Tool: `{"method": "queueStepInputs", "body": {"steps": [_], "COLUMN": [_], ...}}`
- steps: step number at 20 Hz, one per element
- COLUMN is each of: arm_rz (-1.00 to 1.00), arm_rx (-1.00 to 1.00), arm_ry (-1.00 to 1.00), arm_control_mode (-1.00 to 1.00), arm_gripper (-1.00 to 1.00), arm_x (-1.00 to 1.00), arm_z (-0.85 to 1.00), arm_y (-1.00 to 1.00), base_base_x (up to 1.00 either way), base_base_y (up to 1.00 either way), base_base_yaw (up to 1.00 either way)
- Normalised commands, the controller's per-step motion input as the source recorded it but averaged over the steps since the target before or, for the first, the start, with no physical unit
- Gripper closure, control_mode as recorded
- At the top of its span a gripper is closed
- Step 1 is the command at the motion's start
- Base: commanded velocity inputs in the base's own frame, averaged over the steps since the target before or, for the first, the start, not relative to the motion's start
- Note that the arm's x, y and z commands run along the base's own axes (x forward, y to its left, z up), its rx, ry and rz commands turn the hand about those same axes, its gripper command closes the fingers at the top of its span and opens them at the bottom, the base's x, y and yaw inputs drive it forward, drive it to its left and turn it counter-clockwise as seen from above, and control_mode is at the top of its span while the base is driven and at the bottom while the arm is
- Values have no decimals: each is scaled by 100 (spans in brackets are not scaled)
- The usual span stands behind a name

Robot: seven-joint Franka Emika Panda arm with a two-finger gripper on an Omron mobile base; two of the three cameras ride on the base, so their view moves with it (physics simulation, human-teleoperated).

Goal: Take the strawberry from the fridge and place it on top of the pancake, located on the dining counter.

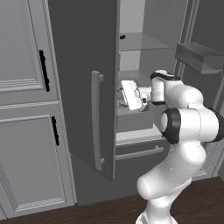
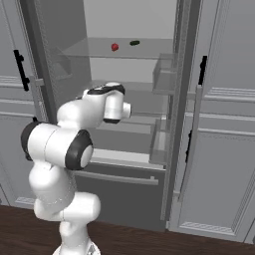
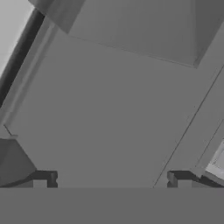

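Note:
The fridge (image 1: 83,65) stands with both doors swung open. On its upper glass shelf (image 2: 99,50) lies the strawberry (image 2: 115,47), tiny and bright red, with a small dark item (image 2: 134,43) just to its right. My gripper (image 1: 121,95) is in front of the fridge at the inner side of the left door, below and in front of the berry. In the hand view the gripper (image 3: 111,180) is open, its two dark fingertips (image 3: 46,179) far apart with nothing between them, facing grey inner surfaces. The pancake and the dining counter are out of view.
The left fridge door with its long bar handle (image 1: 97,120) hangs close beside my hand. Door bins (image 2: 164,74) line the right door. A drawer front (image 2: 119,175) sits below. Light grey cabinets (image 1: 26,131) flank the fridge.

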Motion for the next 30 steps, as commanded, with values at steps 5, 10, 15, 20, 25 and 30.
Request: {"method": "queueStepInputs", "body": {"steps": [5,10,15,20,25,30], "arm_rz": [20,15,8,0,-8,-6], "arm_rx": [0,-10,-13,-10,-2,0], "arm_ry": [18,7,1,0,0,0], "arm_control_mode": [-100,-100,-100,-100,-100,-100], "arm_gripper": [-100,-100,-100,-100,-100,-100], "arm_x": [-10,-44,-64,-40,-9,-12], "arm_z": [-8,0,0,0,0,0], "arm_y": [98,100,100,90,69,-31], "base_base_x": [0,0,0,0,0,0], "base_base_y": [0,0,0,0,0,0], "base_base_yaw": [0,0,0,0,0,0]}}
